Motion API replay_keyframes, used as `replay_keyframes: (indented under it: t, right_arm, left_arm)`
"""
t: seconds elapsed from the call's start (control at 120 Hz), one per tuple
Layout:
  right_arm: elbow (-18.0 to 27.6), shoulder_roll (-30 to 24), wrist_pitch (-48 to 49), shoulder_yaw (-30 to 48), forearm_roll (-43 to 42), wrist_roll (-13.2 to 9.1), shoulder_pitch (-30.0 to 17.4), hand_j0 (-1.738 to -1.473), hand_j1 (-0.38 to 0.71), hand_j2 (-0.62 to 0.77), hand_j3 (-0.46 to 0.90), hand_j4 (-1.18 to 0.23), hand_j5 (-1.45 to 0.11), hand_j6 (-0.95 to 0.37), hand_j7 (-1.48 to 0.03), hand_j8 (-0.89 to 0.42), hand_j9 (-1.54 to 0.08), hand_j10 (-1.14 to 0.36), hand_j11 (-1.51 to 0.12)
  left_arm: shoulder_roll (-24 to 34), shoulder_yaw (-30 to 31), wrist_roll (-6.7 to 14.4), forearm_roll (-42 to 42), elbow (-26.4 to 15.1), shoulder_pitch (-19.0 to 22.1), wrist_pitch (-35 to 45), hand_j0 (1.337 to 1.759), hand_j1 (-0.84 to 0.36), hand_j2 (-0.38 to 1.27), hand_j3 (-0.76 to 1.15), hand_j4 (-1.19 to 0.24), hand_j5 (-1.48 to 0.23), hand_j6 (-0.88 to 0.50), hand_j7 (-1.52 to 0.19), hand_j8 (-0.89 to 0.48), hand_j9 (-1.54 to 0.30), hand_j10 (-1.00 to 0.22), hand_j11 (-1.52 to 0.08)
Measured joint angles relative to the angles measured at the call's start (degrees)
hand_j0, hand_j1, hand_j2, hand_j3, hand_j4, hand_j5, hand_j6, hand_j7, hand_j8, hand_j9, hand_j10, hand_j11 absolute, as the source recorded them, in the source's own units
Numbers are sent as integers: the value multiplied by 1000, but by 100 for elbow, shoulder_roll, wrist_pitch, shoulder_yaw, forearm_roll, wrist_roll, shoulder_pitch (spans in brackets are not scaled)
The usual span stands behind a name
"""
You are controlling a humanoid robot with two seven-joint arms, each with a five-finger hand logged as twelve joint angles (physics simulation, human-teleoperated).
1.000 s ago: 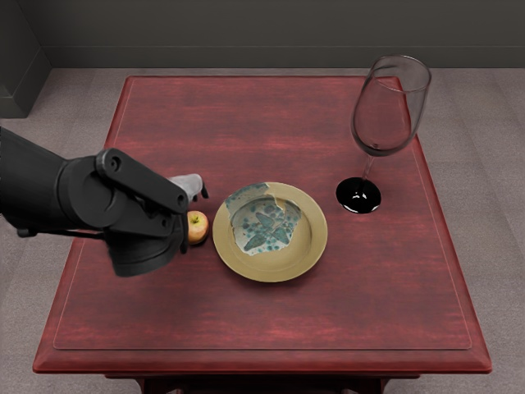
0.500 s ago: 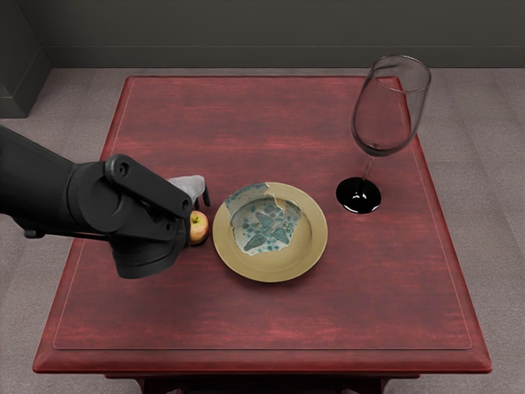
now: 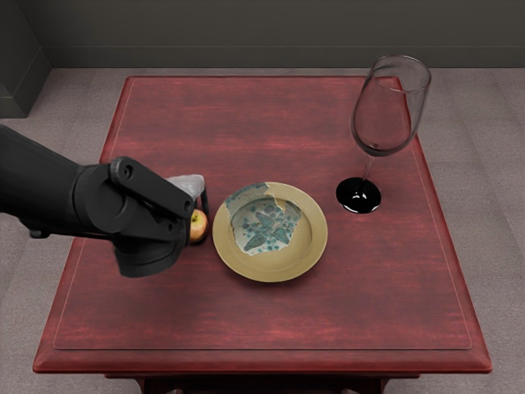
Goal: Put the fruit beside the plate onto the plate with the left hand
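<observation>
Looking down on a dark red wooden table and taking the round mustard-yellow plate with the blue-green pattern as the marker.

Finding the small red-and-yellow apple down on the table, just off the plate's left rim and not on the plate. Sitting so close to that rim that telling touch from gap is not possible. Showing only the side facing the plate, peeking out from behind the hand. Reading as round, with no long axis to speak of. Not managing to say which way the stem end is pointing, with so much of the fruit covered.

Watching the bulky black left hand reaching in from the left of the plate, at the end of a thick black arm crossing the table's left edge. Crowding right up against the apple on the side away from the plate, and covering that half of it. Not being able to tell whether gripping the apple or merely lying against it, with the grip hidden behind the back of the hand.

Noting the tall clear wine glass with the dark round foot standing up and to the right of the plate, foot near the rim but clear of it.
</observation>
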Motion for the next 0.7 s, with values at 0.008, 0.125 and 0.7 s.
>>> replay_keyframes:
  t: [0.008, 0.125, 0.7]
  right_arm:
    - [0, 0, 0, 0, 0, 0, 0, -1658, -308, -7, 0, -35, -45, -35, -45, -35, -45, -35, -45]
    - [0, 0, 0, 0, 0, 1, 0, -1658, -308, -7, 0, -35, -45, -35, -45, -35, -45, -35, -45]
    - [0, 0, 0, 0, 1, 0, 0, -1658, -308, -7, 0, -35, -45, -35, -45, -35, -45, -35, -45]
  left_arm:
    - [0, 0, 0, 1, 4, 3, 0, 1652, -238, 319, 0, -601, -790, -476, -811, -543, -814, -589, -813]
    - [-4, 3, -2, 13, 50, 50, 4, 1652, -236, 351, 0, -639, -826, -476, -857, -543, -867, -636, -866]
    - [-45, 132, 50, 83, 518, 321, -28, 1634, -355, 675, 0, -530, -1119, -332, -1113, -402, -1098, -729, -1095]
